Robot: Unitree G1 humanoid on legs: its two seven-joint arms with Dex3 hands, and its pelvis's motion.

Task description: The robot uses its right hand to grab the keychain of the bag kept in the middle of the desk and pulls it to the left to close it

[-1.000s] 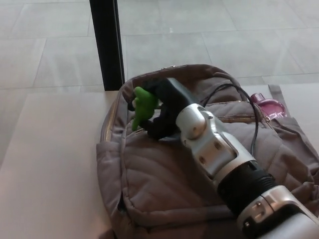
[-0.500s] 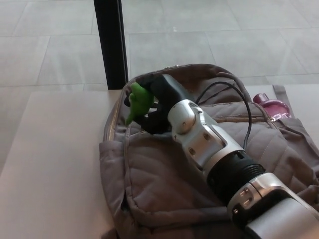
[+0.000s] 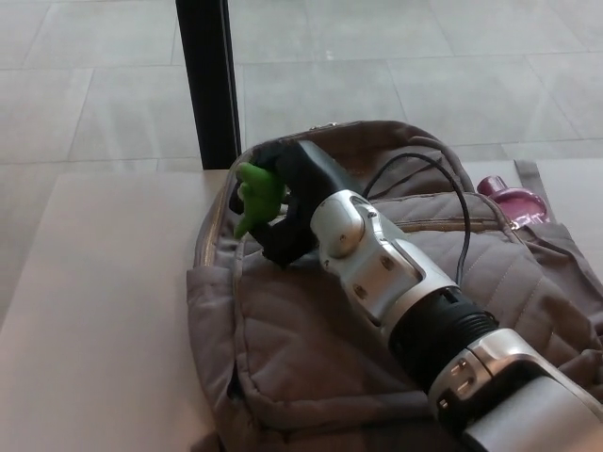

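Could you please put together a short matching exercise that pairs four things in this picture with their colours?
Things:
1. keychain
2. bag
3. bottle
4. post

Colours:
a. black
b. green
c. pink
d. grey-brown

Pairs: 1-b, 2-d, 3-c, 4-a.

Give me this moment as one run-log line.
right robot hand: shut on green keychain | location: far-left corner of backpack | backpack: lying on desk | left robot hand: not in view
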